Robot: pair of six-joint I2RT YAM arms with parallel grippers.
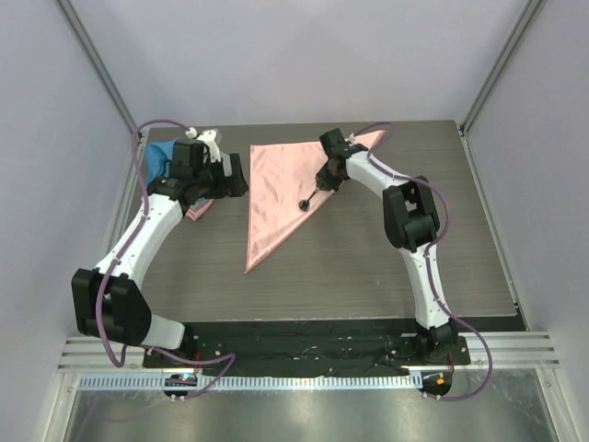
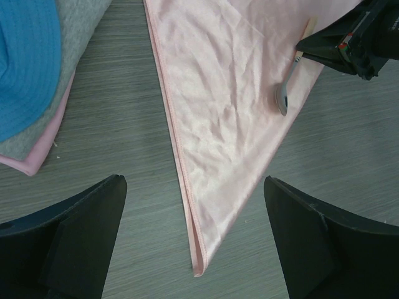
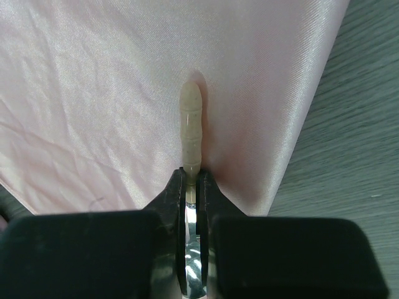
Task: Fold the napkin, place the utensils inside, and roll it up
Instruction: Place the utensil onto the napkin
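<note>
One table (image 1: 368,267) carries everything. On it is one napkin (image 1: 276,189), and at the napkin's right edge there is one spoon (image 2: 288,93), the only utensil in sight. A stack in the table's far left corner holds three more cloths: one blue cloth (image 2: 25,62), one grey cloth (image 2: 78,34) and one pink cloth (image 2: 37,152) at the bottom, which makes four cloths in all. There are two arms, the left arm (image 1: 138,249) and the right arm (image 1: 414,239), and two grippers, the left gripper (image 2: 193,182) and the right gripper (image 3: 192,180), each with two fingers.
</note>
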